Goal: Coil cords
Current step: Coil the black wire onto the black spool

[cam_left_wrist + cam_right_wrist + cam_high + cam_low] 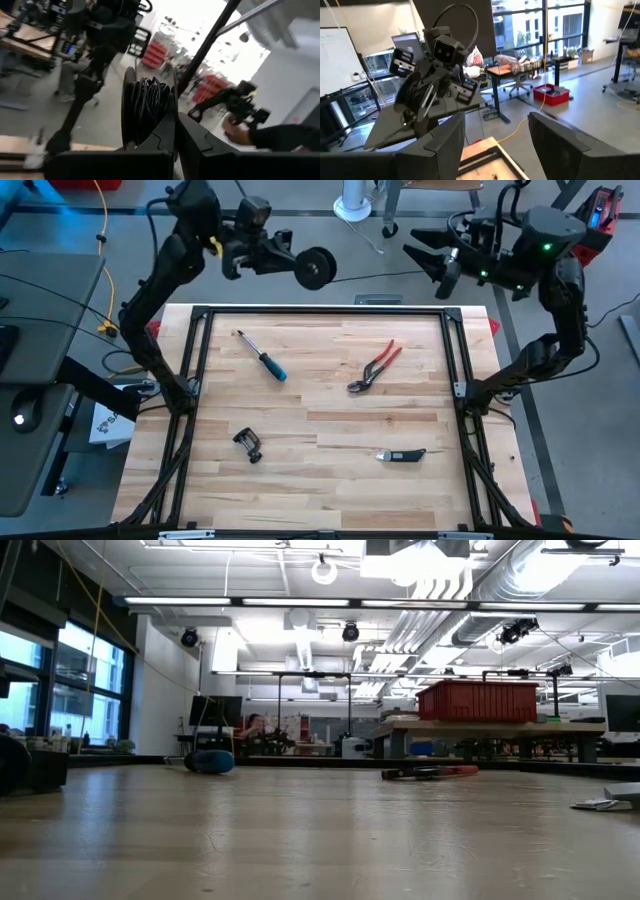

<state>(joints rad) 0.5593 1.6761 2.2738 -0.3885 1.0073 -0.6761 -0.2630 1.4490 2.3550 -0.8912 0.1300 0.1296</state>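
The cord is a hair-thin dark wire wound on a small round black reel (pixel 315 268) (pixel 145 107). My left gripper (pixel 290 258) is shut on the reel and holds it in the air just beyond the table's far edge. A thin strand (pixel 385 277) seems to trail from the reel toward my right gripper (pixel 428 256). That gripper stands open to the reel's right, level and pointing at the reel, with nothing between its fingers (pixel 445 145). In the right wrist view the reel (pixel 415 95) shows on the left arm, farther off. My left gripper has the reel by one of its two flanges (pixel 172 107), pinched between its two fingers (pixel 165 135), with the wound wire lying to one side of them. The fingers come at it about level, from the table's left. The reel hangs clear of the table.
On the wooden top lie a blue-handled screwdriver (pixel 265 358), red pliers (pixel 375 365), a small black clamp (pixel 248 443) and a dark knife-like tool (pixel 402 455). A black frame (pixel 320 310) borders the table. A yellow cable (pixel 103 260) lies on the floor at the left.
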